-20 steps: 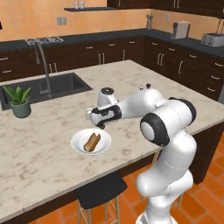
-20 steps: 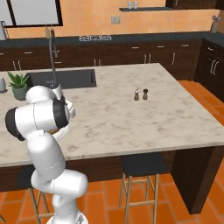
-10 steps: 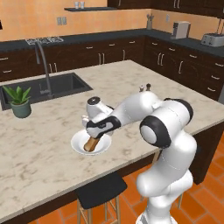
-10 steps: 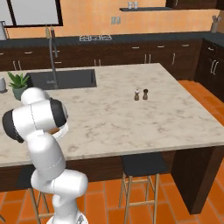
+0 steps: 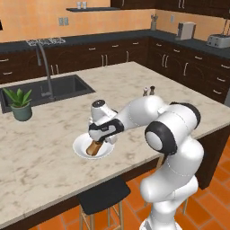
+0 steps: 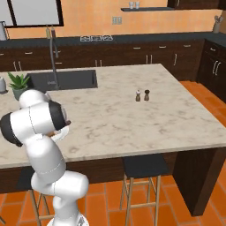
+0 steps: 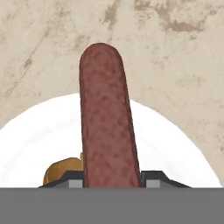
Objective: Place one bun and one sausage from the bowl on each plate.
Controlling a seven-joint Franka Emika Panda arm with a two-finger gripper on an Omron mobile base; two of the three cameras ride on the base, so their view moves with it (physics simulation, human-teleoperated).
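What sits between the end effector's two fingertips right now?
In the hand view, a reddish-brown sausage is clamped between them, above the white plate.

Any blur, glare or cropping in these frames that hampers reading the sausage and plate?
Hand view: sausage sharp but looming large, white plate cropped. Left base view: soft, flat lighting, no glare; gripper hides part of the plate. Right base view: the arm blocks the plate.

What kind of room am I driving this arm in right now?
A home kitchen, rendered: a marble-look island counter with a sink and tall faucet, and dark cabinets along the orange wall.
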